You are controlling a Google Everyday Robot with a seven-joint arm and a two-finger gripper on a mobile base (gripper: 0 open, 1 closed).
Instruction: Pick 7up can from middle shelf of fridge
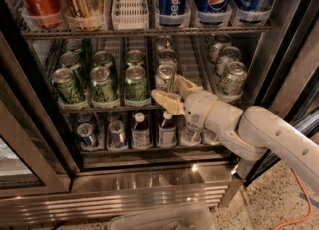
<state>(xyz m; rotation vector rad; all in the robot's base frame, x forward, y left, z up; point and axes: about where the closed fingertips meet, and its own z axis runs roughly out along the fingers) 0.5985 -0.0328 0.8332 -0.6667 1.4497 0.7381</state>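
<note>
The thin metal wire middle shelf (107,108) of the stainless-steel drinks fridge (149,184) is carrying white slotted plastic lane trays (189,57) that are running front to back. In the three left lanes, dark green drink cans (103,82) are standing in rows. The small pale silver 7up can (164,74) is standing at the front of the next lane, with similar cans queuing behind it. Pale green-printed cans (232,77) are filling the rightmost lane. The beige two-finger gripper (167,89) is hovering at the shelf's front edge, just before the 7up can, holding its fingers apart.
</note>
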